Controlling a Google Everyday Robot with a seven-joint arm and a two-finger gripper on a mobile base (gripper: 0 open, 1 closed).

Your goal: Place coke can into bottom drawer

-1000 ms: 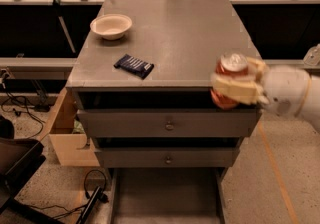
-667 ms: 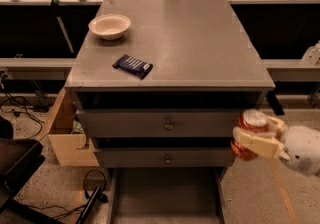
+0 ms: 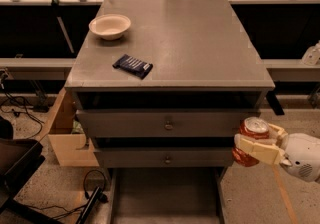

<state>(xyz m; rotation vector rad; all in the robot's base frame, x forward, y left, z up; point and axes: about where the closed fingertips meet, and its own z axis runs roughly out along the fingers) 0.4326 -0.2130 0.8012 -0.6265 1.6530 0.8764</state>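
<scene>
The coke can [image 3: 254, 129], red with a silver top, is held upright in my gripper [image 3: 256, 147], whose cream fingers are shut around its body. It hangs to the right of the grey cabinet, level with the lower knobbed drawer [image 3: 167, 158]. The bottom drawer [image 3: 165, 193] is pulled open at the lower middle of the view, a flat grey tray with low side walls. The can is above and to the right of the tray's right wall. My white arm comes in from the lower right.
On the cabinet top [image 3: 200, 43] sit a cream bowl [image 3: 110, 26] at the back left and a dark blue snack packet [image 3: 132, 65]. A cardboard box [image 3: 67, 130] stands on the floor left of the cabinet. Cables lie at the lower left.
My gripper has carried the can down from the cabinet top's right front edge to the height of the lower knobbed drawer, staying to the right of the cabinet.
</scene>
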